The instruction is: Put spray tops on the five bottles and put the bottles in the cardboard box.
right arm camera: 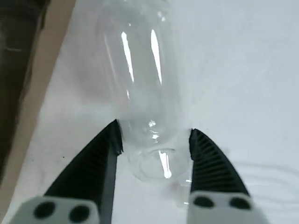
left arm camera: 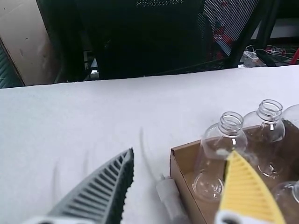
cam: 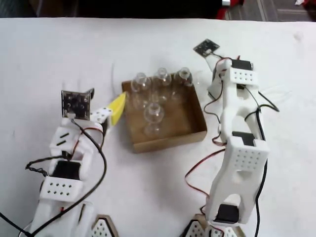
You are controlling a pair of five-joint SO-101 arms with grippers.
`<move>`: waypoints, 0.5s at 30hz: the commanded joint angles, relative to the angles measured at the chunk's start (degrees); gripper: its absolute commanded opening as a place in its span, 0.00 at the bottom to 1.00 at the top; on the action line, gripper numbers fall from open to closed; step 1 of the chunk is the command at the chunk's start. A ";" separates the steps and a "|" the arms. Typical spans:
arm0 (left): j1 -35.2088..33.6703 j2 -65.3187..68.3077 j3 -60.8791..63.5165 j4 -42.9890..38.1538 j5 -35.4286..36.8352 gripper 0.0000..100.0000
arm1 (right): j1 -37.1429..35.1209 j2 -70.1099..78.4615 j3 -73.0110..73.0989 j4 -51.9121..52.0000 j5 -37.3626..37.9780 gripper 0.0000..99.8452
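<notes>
White counter (right arm camera: 243,70) beside the cardboard box (right arm camera: 39,79): a bottle (right arm camera: 140,70) lies between the spread fingers of my right claw (right arm camera: 155,130), long axis pointing straight away.

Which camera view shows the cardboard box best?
The high view: the whole cardboard box lies in sight from above, with bottles standing inside. The left wrist view shows one corner of it with bottles; the right wrist view shows a brown strip, probably its wall.

Clear btls (cam: 153,112) upright in cardbd box (cam: 168,140)
</notes>
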 commanded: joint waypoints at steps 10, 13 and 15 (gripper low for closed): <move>0.57 -1.80 -0.62 -1.49 -0.79 0.29 | -0.31 -0.13 0.44 2.59 6.15 0.14; 0.57 -1.80 -0.62 -1.49 -0.79 0.29 | -0.31 -0.13 0.62 2.59 6.15 0.21; 0.57 -1.80 -0.62 -1.49 -0.79 0.29 | -0.31 -0.13 0.62 2.59 6.07 0.24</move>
